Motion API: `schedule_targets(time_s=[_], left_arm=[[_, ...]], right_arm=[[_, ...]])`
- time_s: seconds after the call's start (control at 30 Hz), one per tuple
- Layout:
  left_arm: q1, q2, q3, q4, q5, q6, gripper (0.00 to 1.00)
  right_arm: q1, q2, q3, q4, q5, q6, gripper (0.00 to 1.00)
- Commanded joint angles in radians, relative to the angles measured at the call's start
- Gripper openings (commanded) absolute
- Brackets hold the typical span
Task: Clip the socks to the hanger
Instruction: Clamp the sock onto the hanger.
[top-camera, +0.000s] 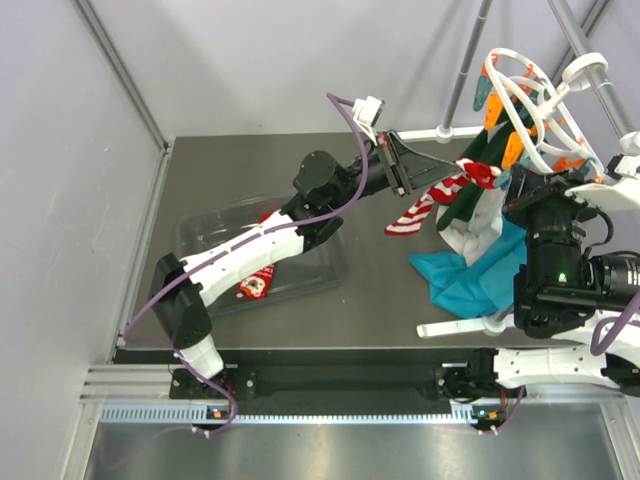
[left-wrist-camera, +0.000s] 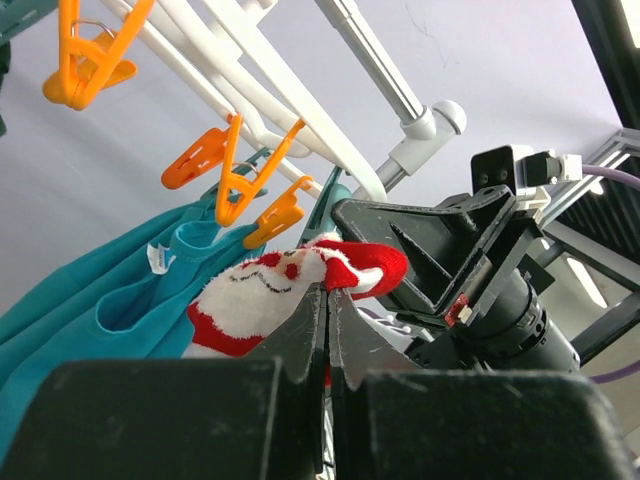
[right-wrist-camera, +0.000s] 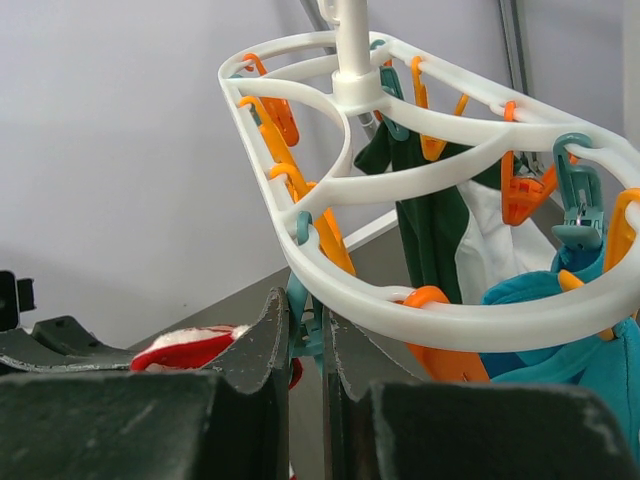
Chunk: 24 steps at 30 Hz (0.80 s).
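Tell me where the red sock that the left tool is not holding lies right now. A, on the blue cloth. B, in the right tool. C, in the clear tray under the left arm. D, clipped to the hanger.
C: the dotted sock lies in the clear tray beneath the left arm, while the left tool pinches the striped Santa sock by the hanger.

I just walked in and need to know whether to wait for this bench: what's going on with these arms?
The left gripper is shut on the striped Santa sock, holding it up beside the white hanger. The right gripper is at the hanger's rim, closed on what looks like a teal peg. The sock is not clipped yet. A second red sock lies in the clear tray on the table. Other clothes hang from the hanger.
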Motion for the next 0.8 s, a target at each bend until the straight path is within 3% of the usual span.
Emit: schedule_targets(time_s=[0.0, 0.43, 0.77], left_arm=[[-0.015, -0.002, 0.051, 0.064, 0.000, -0.043, 0.00], [-0.051, -0.049, -0.039, 0.078, -0.050, -0.020, 0.00], [-0.065, -0.018, 0.004, 0.096, -0.052, -0.021, 0.00]], right_arm=[[0.023, 0.011, 0.021, -0.003, 0.228, 0.010, 0.03], [0.024, 0.006, 0.025, -0.005, 0.215, 0.025, 0.03], [0.035, -0.001, 0.016, -0.003, 0.223, 0.031, 0.07]])
